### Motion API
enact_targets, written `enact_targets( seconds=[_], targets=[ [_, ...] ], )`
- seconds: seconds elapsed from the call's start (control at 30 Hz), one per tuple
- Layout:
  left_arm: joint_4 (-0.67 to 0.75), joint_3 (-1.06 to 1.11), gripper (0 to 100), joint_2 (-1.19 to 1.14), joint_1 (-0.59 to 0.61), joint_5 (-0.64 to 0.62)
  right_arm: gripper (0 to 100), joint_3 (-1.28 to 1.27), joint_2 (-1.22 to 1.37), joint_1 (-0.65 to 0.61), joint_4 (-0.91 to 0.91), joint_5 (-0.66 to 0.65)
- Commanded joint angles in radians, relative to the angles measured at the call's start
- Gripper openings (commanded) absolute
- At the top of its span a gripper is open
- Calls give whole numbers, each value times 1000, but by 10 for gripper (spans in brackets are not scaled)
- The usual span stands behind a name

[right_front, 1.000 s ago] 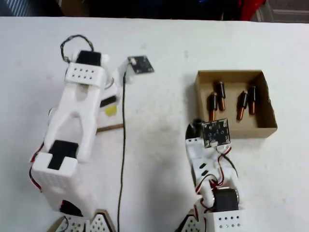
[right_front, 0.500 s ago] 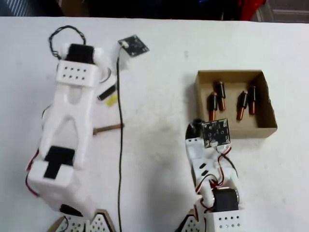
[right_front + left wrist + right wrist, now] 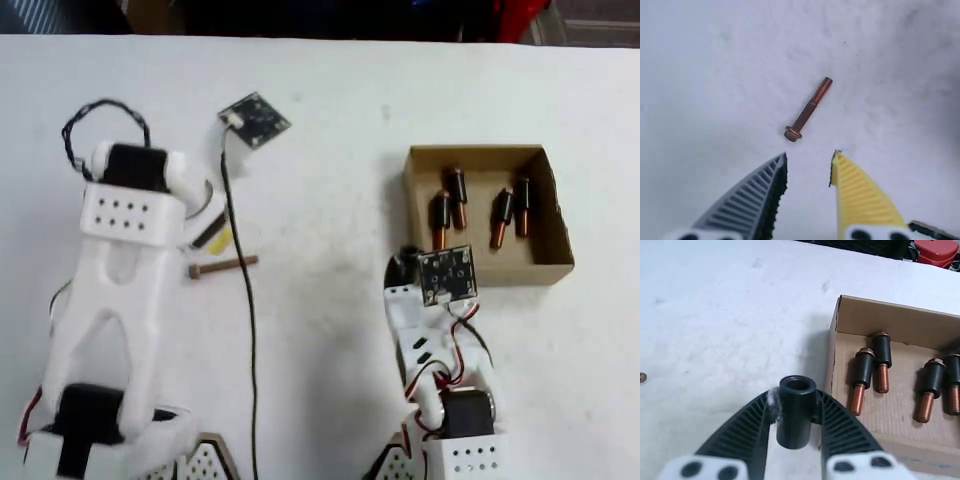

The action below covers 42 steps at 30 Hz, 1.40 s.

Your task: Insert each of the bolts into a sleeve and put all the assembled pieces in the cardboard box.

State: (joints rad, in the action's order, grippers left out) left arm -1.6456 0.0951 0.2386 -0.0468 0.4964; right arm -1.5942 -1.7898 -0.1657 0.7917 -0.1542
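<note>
A lone copper bolt (image 3: 223, 266) lies flat on the white table, seen just ahead of my left gripper's tips as bolt (image 3: 807, 110). My left gripper (image 3: 809, 161) hovers open above the table with nothing in it; from above the left gripper (image 3: 213, 237) sits just beyond the bolt's head. My right gripper (image 3: 796, 400) is shut on an upright black sleeve (image 3: 795, 425), beside the near left corner of the cardboard box (image 3: 890, 320). The box (image 3: 475, 152) holds several assembled pieces (image 3: 457, 200).
The left arm's camera board (image 3: 253, 118) and its black cable (image 3: 240, 300) run down the table between the arms. The right arm's camera board (image 3: 447, 275) overlaps the box's near edge. The table's far edge (image 3: 320, 38) meets a dark background.
The left arm has drawn back toward the near edge, and the bolt it partly covered now lies in full view. The right arm and sleeve have not moved.
</note>
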Motion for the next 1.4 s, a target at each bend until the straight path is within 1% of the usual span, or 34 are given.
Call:
enact_targets(
  seconds=[0.0, 0.13, 0.2, 0.4, 0.67, 0.87, 0.93, 1.03, 1.1, 1.2, 1.27, 1.37],
  targets=[
    [98, 101, 169, 102, 1, -196, 16, 12, -12, -1, -19, 6],
    [196, 238, 169, 122, 2, -456, 16, 12, -12, -1, -19, 6],
    [255, 304, 169, 124, -4, -516, 16, 12, -12, -1, -19, 6],
    [376, 442, 169, 128, -5, -450, 16, 3, -12, -1, -24, 6],
    [532, 511, 168, 130, -4, -443, 16, 3, -12, -1, -24, 6],
    [548, 525, 172, 130, -7, -446, 16, 3, -12, -1, -24, 6],
    [543, 531, 172, 130, -7, -483, 16, 3, -12, -1, -24, 6],
    [488, 525, 172, 130, -7, -600, 16, 3, -12, -1, -24, 6],
    [489, 523, 172, 130, -2, -710, 16, 3, -12, -1, -24, 6],
    [503, 532, 172, 122, 2, -965, 16, 3, -12, -1, -24, 6],
    [516, 552, 172, 122, 2, -1112, 16, 3, -12, -1, -24, 6],
    [591, 592, 172, 122, 2, -1323, 16, 3, -12, -1, -24, 6]
  ],
)
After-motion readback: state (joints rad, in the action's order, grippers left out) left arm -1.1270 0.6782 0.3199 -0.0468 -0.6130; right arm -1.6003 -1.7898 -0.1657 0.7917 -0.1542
